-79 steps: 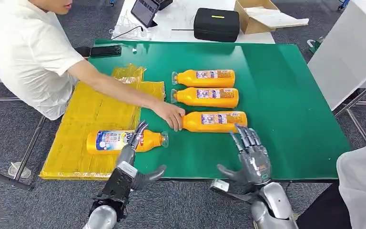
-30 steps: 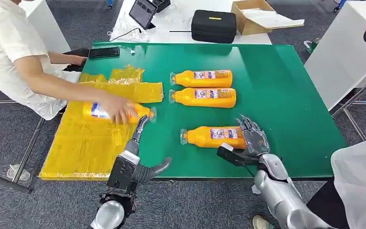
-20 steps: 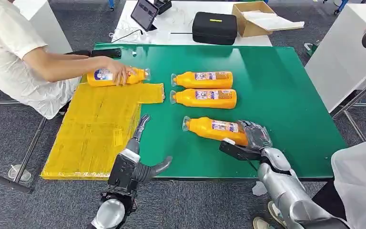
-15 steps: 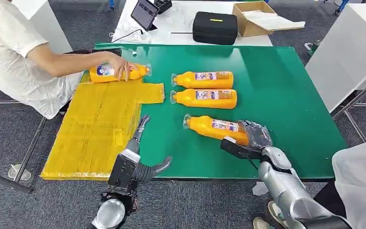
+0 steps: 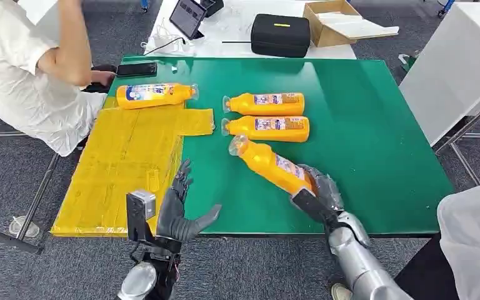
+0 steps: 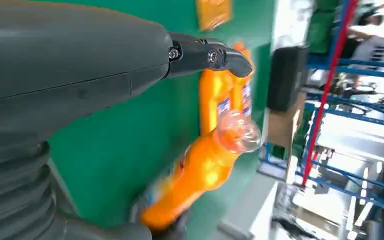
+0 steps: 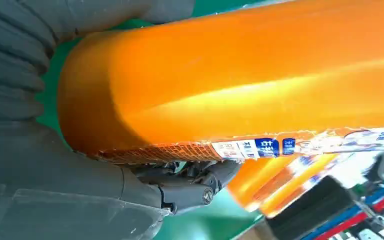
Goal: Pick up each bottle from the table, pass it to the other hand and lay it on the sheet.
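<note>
Right robot hand (image 5: 317,192) grips 1 bottle (image 5: 270,165) by its base, cap tilted toward the left robot hand (image 5: 176,209), fingers spread, empty. Handover pending. 2 bottles (image 5: 266,115) wait just beyond; yellow sheet (image 5: 125,162) lies beside the left.

Materials and finish, table scene

Held bottle (image 5: 274,166): glossy orange plastic, smooth, bright highlight along its side in the right wrist view, clear plastic cap, printed paper-like label with a fine grid patch. Right hand (image 5: 317,192): matt dark grey plastic fingers, ribbed rubbery cover; forearm above it is smooth silver metal with a soft sheen. Left hand (image 5: 176,209): same matt grey finish, small shiny screw heads on the fingers in the left wrist view. Table (image 5: 375,125): glossy green surface, even and smooth. Sheet (image 5: 125,162): yellow plastic film, shiny, creased. Case (image 5: 282,31): black matt fabric. Box (image 5: 331,22): plain brown cardboard. Floor: grey carpet, coarse.
</note>
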Motion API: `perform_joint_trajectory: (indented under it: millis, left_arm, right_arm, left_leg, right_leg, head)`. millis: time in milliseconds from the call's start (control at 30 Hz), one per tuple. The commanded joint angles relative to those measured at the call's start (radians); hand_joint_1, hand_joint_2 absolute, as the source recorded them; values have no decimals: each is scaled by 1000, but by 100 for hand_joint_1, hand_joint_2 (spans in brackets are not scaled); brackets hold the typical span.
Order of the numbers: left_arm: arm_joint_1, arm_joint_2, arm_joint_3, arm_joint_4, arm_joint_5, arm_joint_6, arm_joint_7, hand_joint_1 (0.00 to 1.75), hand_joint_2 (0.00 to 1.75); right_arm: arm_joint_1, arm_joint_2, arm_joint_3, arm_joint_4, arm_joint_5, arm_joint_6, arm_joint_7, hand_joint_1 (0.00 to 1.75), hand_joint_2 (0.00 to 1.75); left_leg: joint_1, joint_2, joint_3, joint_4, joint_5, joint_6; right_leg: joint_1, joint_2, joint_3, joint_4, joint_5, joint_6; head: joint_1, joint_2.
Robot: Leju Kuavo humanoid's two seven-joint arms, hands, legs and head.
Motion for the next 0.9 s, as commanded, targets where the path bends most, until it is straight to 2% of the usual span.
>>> perform_joint_trajectory:
  millis: [33, 100, 300, 633, 800, 833, 900]
  left_arm:
    - [80, 40, 16, -24, 96, 55, -64, 0, 175]
    - [83, 45, 9, -34, 112, 56, -55, 0, 175]
    - [71, 56, -9, -66, 161, -11, -44, 0, 175]
    - [44, 45, -18, -94, 174, -127, -5, 0, 175]
    - [28, 40, -22, -96, 187, -153, -1, 0, 175]
    - [23, 39, -25, -95, 190, -158, -1, 0, 175]
    - [14, 37, -27, -93, 190, -161, -1, 0, 175]
  right_arm:
    - [229, 91, 33, -446, -138, -35, 9, 175, 175]
    - [248, 96, 50, -491, -140, -51, 17, 162, 175]
    - [243, 101, 133, -492, -138, -34, 20, 159, 175]
    - [188, 141, 272, -388, -128, -2, 13, 169, 175]
    - [169, 155, 312, -353, -116, -4, 14, 166, 175]
    - [161, 159, 320, -340, -117, -2, 16, 166, 175]
    - [152, 163, 328, -327, -118, 1, 16, 168, 175]
  left_leg:
    - [-1, 0, 3, -1, -2, 1]
    - [0, -1, -3, 0, -1, 0]
    - [0, -1, -8, 0, -1, 0]
    - [0, 0, -6, 0, -2, 0]
    - [0, -2, -8, 0, -1, 0]
    - [-1, 0, -3, 0, -2, 1]
    - [-1, 0, -3, 0, -2, 1]
  right_leg:
    - [0, -1, 3, 0, -3, -2]
    - [0, -1, -1, 1, -2, -2]
    - [0, -1, -7, 1, -2, -2]
    - [0, 0, -6, 1, -3, -3]
    - [0, -2, -8, 0, -2, -2]
    - [0, -2, -3, 1, -3, -3]
    - [0, -2, -2, 1, -3, -3]
  head:
    - [0, 0]
    - [0, 0]
    - [0, 0]
    - [0, 0]
    - [0, 0]
    - [0, 0]
    - [0, 0]
